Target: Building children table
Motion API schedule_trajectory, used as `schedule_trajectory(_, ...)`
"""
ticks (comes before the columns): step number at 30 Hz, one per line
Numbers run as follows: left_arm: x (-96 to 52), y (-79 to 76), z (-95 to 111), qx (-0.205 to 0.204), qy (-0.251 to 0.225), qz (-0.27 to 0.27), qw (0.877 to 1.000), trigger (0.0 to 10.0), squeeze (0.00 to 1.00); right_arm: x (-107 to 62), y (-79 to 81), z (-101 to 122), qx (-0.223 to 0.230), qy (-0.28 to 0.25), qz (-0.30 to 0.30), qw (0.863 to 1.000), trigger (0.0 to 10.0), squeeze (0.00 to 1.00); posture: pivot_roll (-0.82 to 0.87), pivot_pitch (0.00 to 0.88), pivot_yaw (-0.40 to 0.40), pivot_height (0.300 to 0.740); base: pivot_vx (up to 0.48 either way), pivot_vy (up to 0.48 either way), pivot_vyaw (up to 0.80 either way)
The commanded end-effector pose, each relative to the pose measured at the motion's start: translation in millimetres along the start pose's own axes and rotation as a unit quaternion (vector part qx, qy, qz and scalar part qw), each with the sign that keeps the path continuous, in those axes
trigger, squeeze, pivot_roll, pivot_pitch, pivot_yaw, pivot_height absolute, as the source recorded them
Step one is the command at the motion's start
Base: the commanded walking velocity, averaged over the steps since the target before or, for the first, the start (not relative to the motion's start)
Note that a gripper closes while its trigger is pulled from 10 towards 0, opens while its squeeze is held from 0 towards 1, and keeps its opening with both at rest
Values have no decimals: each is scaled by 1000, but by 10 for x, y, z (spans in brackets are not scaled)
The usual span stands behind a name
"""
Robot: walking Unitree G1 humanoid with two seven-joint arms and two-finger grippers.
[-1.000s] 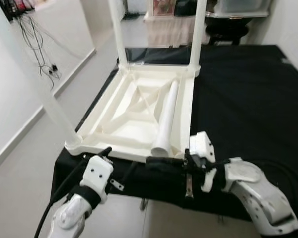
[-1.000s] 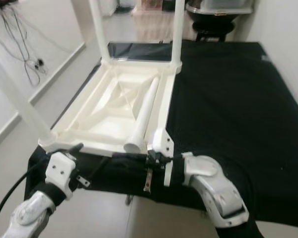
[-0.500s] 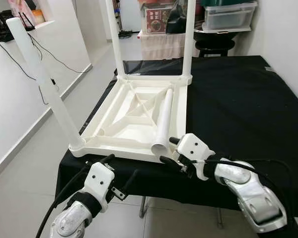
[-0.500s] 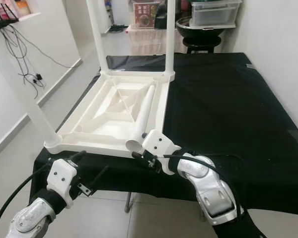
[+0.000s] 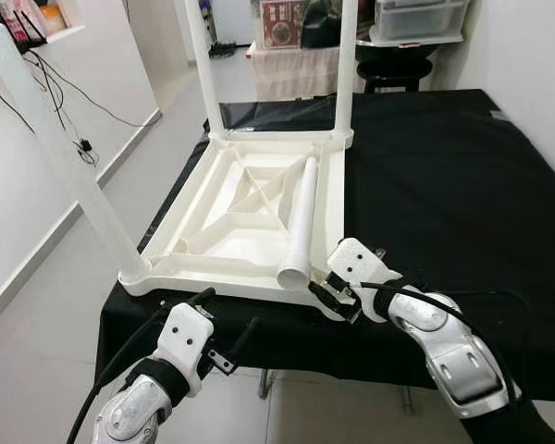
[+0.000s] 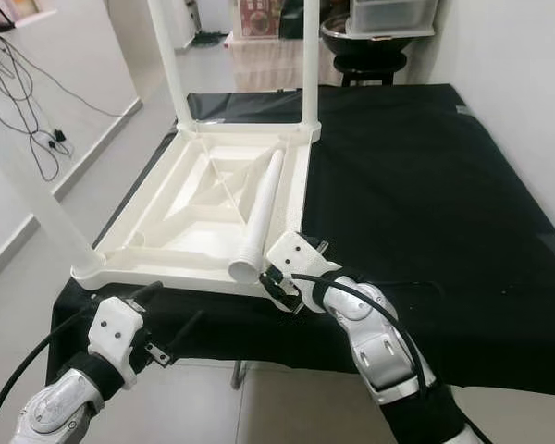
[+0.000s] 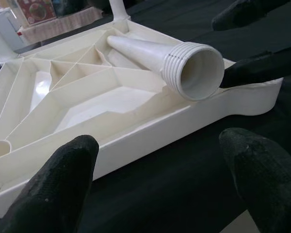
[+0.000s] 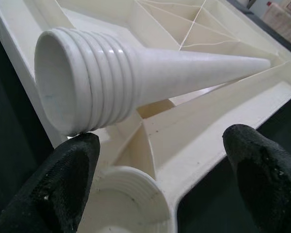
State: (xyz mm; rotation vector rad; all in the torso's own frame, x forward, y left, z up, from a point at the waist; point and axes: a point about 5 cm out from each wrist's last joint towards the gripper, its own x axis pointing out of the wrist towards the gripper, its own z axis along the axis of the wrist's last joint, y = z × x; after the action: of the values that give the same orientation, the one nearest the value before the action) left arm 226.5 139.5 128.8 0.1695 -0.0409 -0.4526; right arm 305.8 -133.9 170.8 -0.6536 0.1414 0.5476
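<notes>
- The white plastic kids' table top [image 5: 250,217] is lying upside down on the black-covered worktop [image 5: 444,185], ribbed underside facing up, near the worktop's front-left corner.
- Three legs are already standing up out of it: two at the far corners [image 5: 344,65] and one at the near-left corner [image 5: 60,157].
- The fourth leg, a loose tapered leg [image 5: 301,220], is lying inside the upturned top along its right side. Its threaded wide end points toward the robot and pokes over the front rim.
- The right gripper [image 5: 326,294] is right at the near-right corner of the top, jaws spread wide apart and not holding anything. In the right wrist view one finger [image 8: 63,187] sits just under the leg's threaded end [image 8: 82,77], looks like it's touching or nearly so, and the other finger is off to the far side of the corner.
- The same view shows the empty threaded socket [image 8: 123,201] in that corner, directly below the leg's end.
- The left gripper [image 5: 224,319] hangs lower down in front of the worktop's front edge, jaws spread too, nothing in them, pointing at the top's front rim.
- Background: cables [image 5: 65,102] on the left wall, storage boxes and a black stool [image 5: 398,69] behind the worktop.
</notes>
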Motion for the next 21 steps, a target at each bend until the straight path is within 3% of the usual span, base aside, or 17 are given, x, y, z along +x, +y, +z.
schedule_trajectory(1, -21, 23, -40, -3, 13, 4, 1000, 10000, 0, 51, 57, 53, -2, 0, 6, 1000, 10000, 0, -17, 121, 63, 740, 0, 0, 0)
schedule_trajectory(9, -21, 21, -36, -3, 12, 4, 1000, 10000, 0, 58, 34, 118, 10, -23, 31, 999, 10000, 0, -14, 120, 63, 740, 0, 0, 0)
schedule_trajectory(14, -19, 27, -36, -4, 12, 3, 1000, 10000, 0, -104, -8, 208, -17, -65, 110, 992, 10000, 0, -22, 120, 65, 740, 0, 0, 0)
schedule_trajectory(21, -15, 28, -36, -3, 11, 3, 1000, 10000, 0, -45, 40, 270, -11, -67, 99, 993, 10000, 0, -17, 118, 66, 740, 0, 0, 0)
